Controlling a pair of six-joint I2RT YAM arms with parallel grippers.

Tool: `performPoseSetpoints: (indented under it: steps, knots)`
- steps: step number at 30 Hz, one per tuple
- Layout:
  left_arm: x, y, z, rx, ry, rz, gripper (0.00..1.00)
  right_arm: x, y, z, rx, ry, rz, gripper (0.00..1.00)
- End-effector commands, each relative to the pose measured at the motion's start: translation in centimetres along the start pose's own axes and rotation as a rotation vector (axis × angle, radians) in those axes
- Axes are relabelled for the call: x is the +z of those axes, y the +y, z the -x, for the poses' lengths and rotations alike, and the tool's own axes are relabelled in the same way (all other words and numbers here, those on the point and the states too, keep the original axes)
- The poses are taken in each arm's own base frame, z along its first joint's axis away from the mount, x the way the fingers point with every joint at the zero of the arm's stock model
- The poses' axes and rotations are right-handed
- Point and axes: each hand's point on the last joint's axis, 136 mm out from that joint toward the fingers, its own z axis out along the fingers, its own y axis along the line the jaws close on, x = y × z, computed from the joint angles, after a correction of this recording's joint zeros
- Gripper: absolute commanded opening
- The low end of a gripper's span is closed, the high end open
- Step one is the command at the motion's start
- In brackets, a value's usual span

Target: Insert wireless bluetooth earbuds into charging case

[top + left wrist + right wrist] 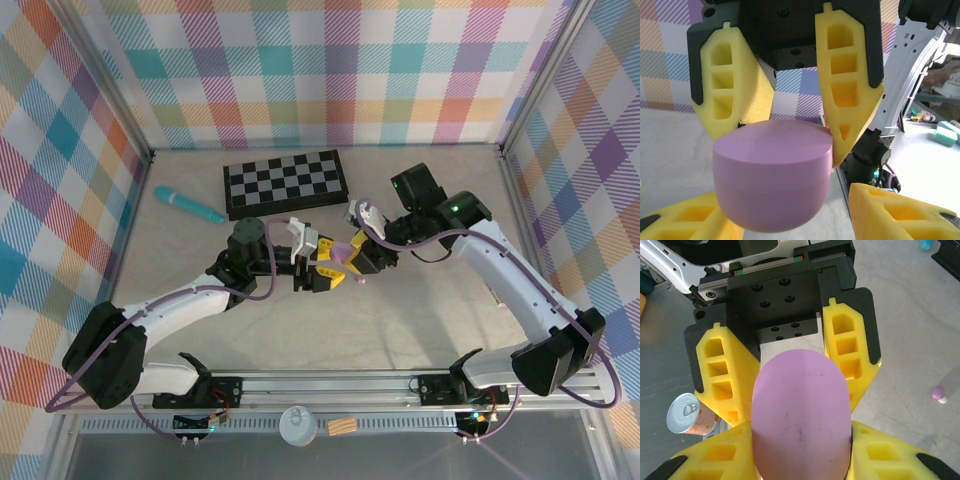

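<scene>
Top external: table has a checkerboard at the back and a teal marker to its left. The left gripper and right gripper meet at centre. Wrist views: the right pair of fingers is closed on the pink case, the left pair is still part open around it. One pink earbud lies loose on the table, apart from the case.

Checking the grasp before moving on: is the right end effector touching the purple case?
Touching. In the right wrist view, both yellow fingers of the right end effector press against the purple case, with no gap.
</scene>
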Motion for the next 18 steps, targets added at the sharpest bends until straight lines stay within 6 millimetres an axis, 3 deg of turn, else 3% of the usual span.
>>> performPoseSetpoints:
  steps: [1,9,18]
  knots:
    - [0.1,-1.4,1.4,0.014,-0.015,-0.057,0.51,-0.2,0.9,0.6,-0.039,-0.015,0.038,0.37]
    - [0.2,-1.3,1.8,-0.011,-0.017,-0.054,0.48,-0.1,1.3,0.4,-0.043,-0.007,0.06,0.36]
    - [0.3,-1.1,2.2,-0.016,-0.028,-0.044,0.52,0.0,1.9,-0.1,-0.042,0.006,0.077,0.37]
